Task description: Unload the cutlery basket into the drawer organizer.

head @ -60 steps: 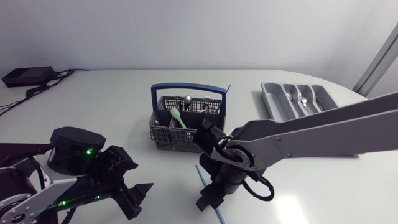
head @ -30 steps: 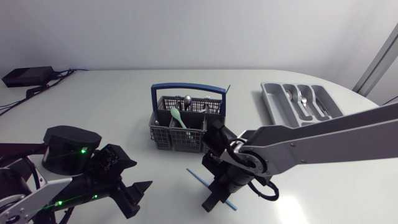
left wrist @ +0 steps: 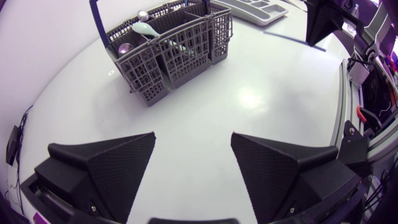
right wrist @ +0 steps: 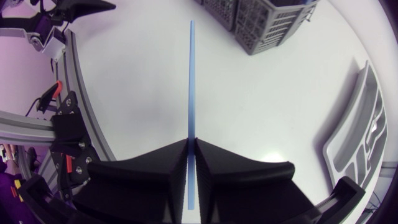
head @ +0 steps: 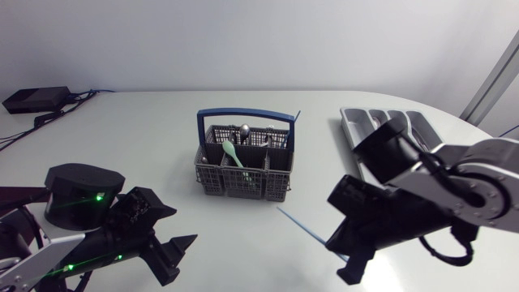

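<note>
White worktop (head: 122,146) below; right end effector (right wrist: 191,142) pinches a blue stick (right wrist: 191,74) near its end, likely light, stiff, slippery; left end effector (left wrist: 193,143) gapes.

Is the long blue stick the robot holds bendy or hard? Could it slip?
Probably hard: the blue stick juts dead straight from the right gripper, with no droop. It looks very thin, so likely light. It might swivel or slip, since most of it sticks out past the fingers.

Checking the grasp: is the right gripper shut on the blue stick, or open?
Shut on it: both fingers of the right gripper press the blue stick between them.
</note>
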Action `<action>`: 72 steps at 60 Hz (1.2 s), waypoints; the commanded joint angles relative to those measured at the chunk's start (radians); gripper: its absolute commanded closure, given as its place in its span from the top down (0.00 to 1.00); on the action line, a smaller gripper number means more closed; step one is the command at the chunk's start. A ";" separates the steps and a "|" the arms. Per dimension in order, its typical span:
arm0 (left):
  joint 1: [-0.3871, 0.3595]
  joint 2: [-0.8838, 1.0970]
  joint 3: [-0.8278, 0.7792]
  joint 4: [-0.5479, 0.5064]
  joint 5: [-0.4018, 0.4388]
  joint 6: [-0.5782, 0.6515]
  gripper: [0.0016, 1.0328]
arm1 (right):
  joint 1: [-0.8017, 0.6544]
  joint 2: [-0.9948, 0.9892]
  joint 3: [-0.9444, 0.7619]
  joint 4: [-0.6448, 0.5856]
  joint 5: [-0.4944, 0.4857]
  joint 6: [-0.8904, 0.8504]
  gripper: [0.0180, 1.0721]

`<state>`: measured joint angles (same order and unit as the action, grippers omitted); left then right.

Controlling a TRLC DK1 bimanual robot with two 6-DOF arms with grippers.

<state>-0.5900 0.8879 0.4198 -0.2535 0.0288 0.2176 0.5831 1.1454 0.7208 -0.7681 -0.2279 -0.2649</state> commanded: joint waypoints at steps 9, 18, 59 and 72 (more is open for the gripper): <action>-0.004 -0.010 -0.010 -0.010 0.008 0.012 0.83 | -0.381 -0.098 0.157 -0.111 -0.174 -0.177 0.11; -0.005 -0.010 -0.003 -0.010 0.008 0.011 0.83 | -0.560 -0.070 0.175 -0.023 -0.215 -0.166 0.11; 0.202 0.080 0.109 0.053 0.006 -0.032 0.83 | -0.783 0.639 0.301 0.596 -0.021 0.112 0.12; 0.216 0.120 0.120 0.088 0.011 -0.049 0.83 | -0.750 0.726 0.336 0.619 0.013 0.135 0.14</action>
<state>-0.3862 0.9798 0.5060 -0.1806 0.0292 0.1963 -0.1818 1.8351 1.0321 -0.1600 -0.2283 -0.1596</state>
